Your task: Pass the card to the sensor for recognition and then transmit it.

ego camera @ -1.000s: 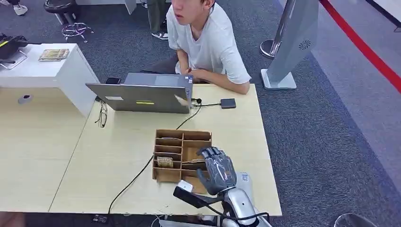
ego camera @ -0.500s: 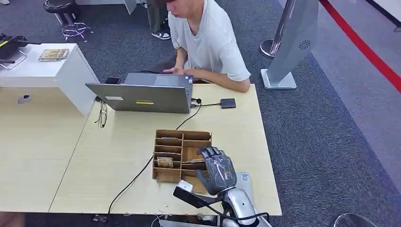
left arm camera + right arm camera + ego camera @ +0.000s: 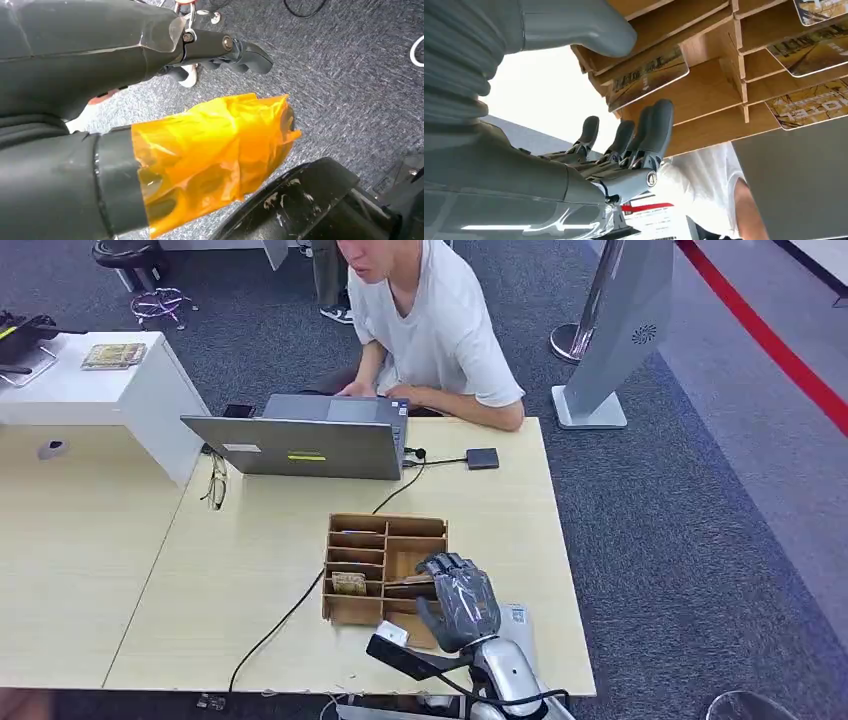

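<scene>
The right hand (image 3: 458,600) hovers at the near right corner of the wooden organizer (image 3: 385,568), its fingers (image 3: 651,132) apart and lightly curled with nothing between them. In the right wrist view a card (image 3: 649,77) juts from a slot of that organizer, lying between the thumb and the fingers, close to both; whether either touches it cannot be told. The organizer sits on the light wooden table (image 3: 250,570), in front of a grey laptop (image 3: 300,445) where a person (image 3: 430,325) in a white shirt sits. The left hand (image 3: 220,50) hangs over carpet, fingers extended, holding nothing.
</scene>
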`<action>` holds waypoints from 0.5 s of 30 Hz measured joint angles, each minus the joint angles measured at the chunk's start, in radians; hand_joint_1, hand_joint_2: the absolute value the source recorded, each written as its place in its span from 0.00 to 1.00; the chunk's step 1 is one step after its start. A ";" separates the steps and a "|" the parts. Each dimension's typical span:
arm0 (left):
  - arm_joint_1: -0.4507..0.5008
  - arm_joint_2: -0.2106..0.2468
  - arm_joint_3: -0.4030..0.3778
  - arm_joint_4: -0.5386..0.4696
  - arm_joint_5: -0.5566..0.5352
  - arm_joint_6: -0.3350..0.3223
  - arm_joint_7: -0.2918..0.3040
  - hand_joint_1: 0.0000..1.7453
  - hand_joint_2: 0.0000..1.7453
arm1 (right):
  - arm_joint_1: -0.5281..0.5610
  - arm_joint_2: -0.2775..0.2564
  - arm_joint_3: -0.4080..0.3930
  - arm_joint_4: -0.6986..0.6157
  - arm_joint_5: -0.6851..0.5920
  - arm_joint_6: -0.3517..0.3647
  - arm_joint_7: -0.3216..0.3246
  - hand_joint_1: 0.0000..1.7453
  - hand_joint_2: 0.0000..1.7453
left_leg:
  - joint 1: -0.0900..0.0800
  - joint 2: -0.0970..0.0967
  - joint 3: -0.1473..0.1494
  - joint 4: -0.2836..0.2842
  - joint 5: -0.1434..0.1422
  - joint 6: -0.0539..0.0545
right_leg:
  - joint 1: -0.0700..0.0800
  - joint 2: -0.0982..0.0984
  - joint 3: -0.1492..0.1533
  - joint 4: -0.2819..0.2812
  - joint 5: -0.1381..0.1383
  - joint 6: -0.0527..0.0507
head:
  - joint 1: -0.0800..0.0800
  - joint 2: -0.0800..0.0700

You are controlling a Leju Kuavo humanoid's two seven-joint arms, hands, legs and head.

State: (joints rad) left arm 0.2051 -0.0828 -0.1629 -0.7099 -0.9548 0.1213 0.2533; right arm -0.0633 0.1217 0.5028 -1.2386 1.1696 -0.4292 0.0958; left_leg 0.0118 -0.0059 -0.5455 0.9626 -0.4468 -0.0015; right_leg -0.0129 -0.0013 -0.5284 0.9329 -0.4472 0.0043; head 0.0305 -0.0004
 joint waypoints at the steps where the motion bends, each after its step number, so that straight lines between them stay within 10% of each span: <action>1: 0.000 0.000 0.000 0.000 -0.002 -0.002 0.000 0.00 0.00 | 0.000 0.000 0.000 0.000 0.000 0.000 0.000 0.42 1.00 | 0.000 0.000 0.000 0.000 0.000 0.000 | 0.000 0.000 0.000 0.000 0.000 0.000 | 0.000 0.000; 15: 0.000 0.000 0.000 0.000 -0.006 -0.008 -0.001 0.00 0.00 | -0.005 0.007 0.000 0.008 0.002 0.005 0.000 0.41 1.00 | 0.000 0.000 0.000 0.000 0.000 0.000 | 0.000 0.000 0.000 0.000 0.000 0.000 | 0.000 0.000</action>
State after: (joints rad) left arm 0.2051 -0.0828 -0.1625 -0.7103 -0.9606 0.1129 0.2525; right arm -0.0681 0.1286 0.5032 -1.2306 1.1711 -0.4246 0.0954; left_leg 0.0119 -0.0059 -0.5456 0.9626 -0.4468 -0.0015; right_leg -0.0129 -0.0014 -0.5284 0.9329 -0.4472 0.0043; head 0.0305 -0.0004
